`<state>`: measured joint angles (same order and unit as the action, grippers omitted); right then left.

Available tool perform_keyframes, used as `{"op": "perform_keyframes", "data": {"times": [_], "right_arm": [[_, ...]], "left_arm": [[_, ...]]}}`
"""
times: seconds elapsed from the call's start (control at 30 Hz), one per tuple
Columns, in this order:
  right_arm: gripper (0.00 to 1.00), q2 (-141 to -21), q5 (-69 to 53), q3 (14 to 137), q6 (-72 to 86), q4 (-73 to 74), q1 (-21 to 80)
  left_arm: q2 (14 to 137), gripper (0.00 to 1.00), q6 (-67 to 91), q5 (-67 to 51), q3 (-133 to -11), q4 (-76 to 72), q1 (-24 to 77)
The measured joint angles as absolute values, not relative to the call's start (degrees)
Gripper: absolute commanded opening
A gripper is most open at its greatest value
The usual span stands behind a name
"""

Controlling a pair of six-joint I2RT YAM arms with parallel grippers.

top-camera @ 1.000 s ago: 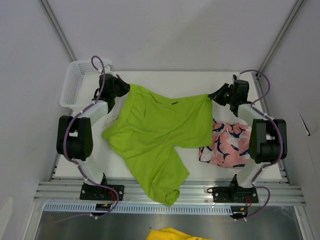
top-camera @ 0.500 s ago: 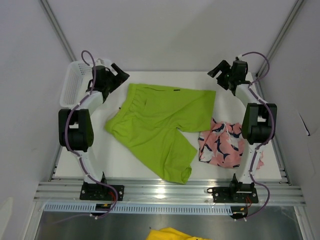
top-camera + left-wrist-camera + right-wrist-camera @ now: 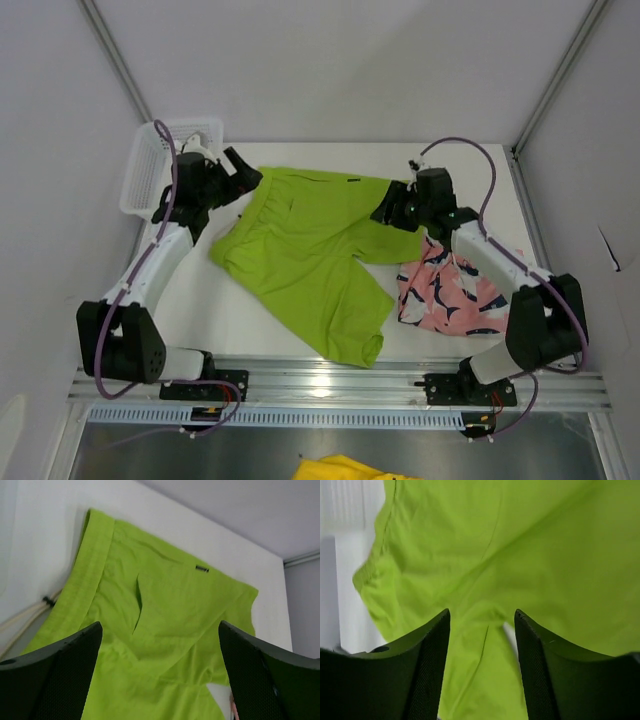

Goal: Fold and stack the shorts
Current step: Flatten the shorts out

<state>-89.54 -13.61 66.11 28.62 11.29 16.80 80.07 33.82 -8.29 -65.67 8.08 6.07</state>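
The lime green shorts [image 3: 310,250] lie spread flat in the middle of the white table, waistband toward the left, one leg reaching the near edge. The pink shorts [image 3: 450,290] with a navy-and-white print lie crumpled to their right, touching the green leg. My left gripper [image 3: 246,175] stands open just off the back left waistband corner. In the left wrist view the green shorts [image 3: 165,615] fill the space under the wide-apart fingers [image 3: 55,675]. My right gripper [image 3: 385,212] hovers over the shorts' right side, open, with green fabric [image 3: 485,555] below its fingers [image 3: 560,670].
A white mesh basket [image 3: 160,160] stands at the back left corner, just behind the left arm. The table [image 3: 300,155] has grey walls at the back and sides. A metal rail [image 3: 340,380] with the arm bases runs along the near edge. Something yellow [image 3: 345,468] lies below the rail.
Both grippers let go of the green shorts, and the shorts dropped flat. The right arm swung from the back right corner in over the shorts' right side. The left gripper drew back slightly.
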Motion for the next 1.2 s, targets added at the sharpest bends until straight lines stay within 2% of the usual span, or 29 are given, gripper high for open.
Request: {"op": "perform_keyframes", "data": {"times": [0.1, 0.27, 0.4, 0.57, 1.07, 1.2], "right_arm": [[0.52, -81.9, -12.2, 59.0, 28.9, 13.7, 22.2], [0.43, -69.8, -9.2, 44.5, 33.8, 18.0, 25.7], [0.44, -59.7, -7.7, 34.2, 38.9, 23.3, 28.1], [0.45, -51.9, -7.0, 29.2, 43.4, 25.3, 30.4], [0.41, -61.1, -7.0, 24.1, 49.6, 14.5, 31.0], [0.33, -64.6, -7.1, 24.1, 50.3, 11.4, 31.0]], "left_arm": [[75.2, 0.99, 33.9, -8.1, -59.7, 10.5, 5.9], [65.9, 0.99, 34.9, -7.7, -49.9, 14.0, 5.9], [57.8, 0.99, 36.1, -7.3, -41.8, 14.3, 5.9], [55.3, 0.99, 36.5, -5.7, -37.5, 14.7, 5.9], [52.7, 0.99, 36.6, -4.5, -31.5, 15.5, 5.9], [51.4, 0.99, 36.6, -3.6, -30.0, 15.2, 5.9]]}}
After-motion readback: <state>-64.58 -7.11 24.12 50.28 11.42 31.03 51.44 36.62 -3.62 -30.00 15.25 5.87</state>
